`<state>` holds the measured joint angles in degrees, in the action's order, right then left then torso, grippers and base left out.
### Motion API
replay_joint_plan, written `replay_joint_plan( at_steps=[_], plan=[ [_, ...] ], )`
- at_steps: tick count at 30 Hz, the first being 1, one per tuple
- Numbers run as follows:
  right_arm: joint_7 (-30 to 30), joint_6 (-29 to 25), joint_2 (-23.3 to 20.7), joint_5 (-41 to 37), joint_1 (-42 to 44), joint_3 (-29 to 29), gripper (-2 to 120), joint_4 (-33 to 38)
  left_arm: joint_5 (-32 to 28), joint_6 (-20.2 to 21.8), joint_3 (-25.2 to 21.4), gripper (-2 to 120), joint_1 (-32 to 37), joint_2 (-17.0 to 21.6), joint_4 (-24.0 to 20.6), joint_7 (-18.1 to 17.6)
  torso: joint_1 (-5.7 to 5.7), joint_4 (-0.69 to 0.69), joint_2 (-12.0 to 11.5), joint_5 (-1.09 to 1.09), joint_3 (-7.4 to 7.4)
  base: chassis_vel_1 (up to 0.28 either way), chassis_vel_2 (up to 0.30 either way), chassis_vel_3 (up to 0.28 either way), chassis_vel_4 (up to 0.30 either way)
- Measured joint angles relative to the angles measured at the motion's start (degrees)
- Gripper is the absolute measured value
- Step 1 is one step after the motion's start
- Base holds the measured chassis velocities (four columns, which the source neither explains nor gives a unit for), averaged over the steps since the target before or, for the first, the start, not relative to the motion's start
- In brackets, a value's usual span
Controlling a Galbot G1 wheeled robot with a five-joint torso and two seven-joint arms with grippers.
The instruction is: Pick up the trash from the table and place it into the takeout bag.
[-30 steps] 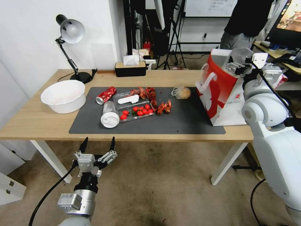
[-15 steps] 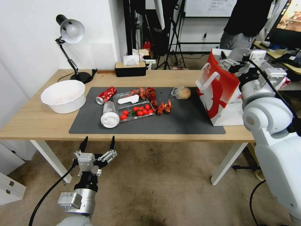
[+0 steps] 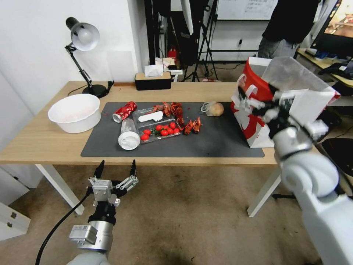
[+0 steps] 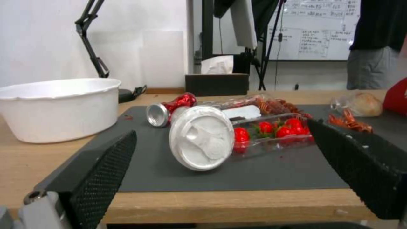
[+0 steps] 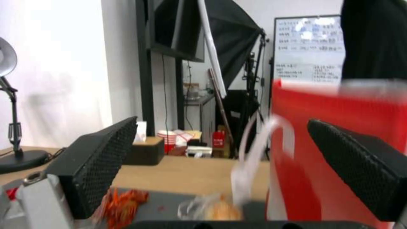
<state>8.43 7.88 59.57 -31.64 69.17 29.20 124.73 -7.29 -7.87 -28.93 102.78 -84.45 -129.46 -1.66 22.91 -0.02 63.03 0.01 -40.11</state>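
The right gripper (image 3: 253,103) hangs empty, jaws spread, just in front of the tall red-and-white paper takeout bag (image 3: 257,121). To my eye it is between loads and must next reach for litter. On the dark grey mat (image 3: 206,147), well left of the bag, lie the crushed red can (image 3: 124,111) and white-lidded clear cup (image 3: 128,134). The left gripper (image 3: 114,172) waits released just in front of the table edge; its wrist view faces the cup's lid (image 4: 202,137).
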Motion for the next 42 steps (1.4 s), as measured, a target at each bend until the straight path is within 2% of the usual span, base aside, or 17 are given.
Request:
replay_joint_plan(
  at_steps=[5, 11, 29, 42],
  plan=[
    [0.2, -5.4, 2.8, 3.2, 6.0, -0.4, 100, -0.3, -0.1, 0.0, 0.2, 100, 0.0, 0.2, 0.2, 0.0, 0.0, 0.02, 0.0, -0.01, 0.0, 0.0, 0.0, 0.0, 0.0],
    [0.4, -8.7, 4.9, 6.5, 10.0, -2.0, 100, -1.2, -0.2, -0.1, 0.4, 100, 0.0, 0.4, 0.4, 0.0, 0.0, 0.01, 0.0, -0.01, 0.0, 0.0, 0.0, 0.0, 0.0],
    [0.9, -10.1, 7.2, 10.6, 12.6, -4.3, 100, -3.4, -0.7, -0.1, 0.5, 100, -0.7, 0.7, 0.8, 0.0, 0.0, 0.02, 0.0, -0.02, 0.0, 0.0, 0.0, 0.0, 0.0],
    [1.0, -13.5, 9.6, 14.4, 13.6, -6.3, 100, -7.9, -1.2, -0.1, 0.1, 100, -0.9, 0.8, 1.1, 0.0, 0.0, 0.02, 0.0, -0.01, 0.0, 0.0, 0.0, 0.0, 0.0]
  ],
)
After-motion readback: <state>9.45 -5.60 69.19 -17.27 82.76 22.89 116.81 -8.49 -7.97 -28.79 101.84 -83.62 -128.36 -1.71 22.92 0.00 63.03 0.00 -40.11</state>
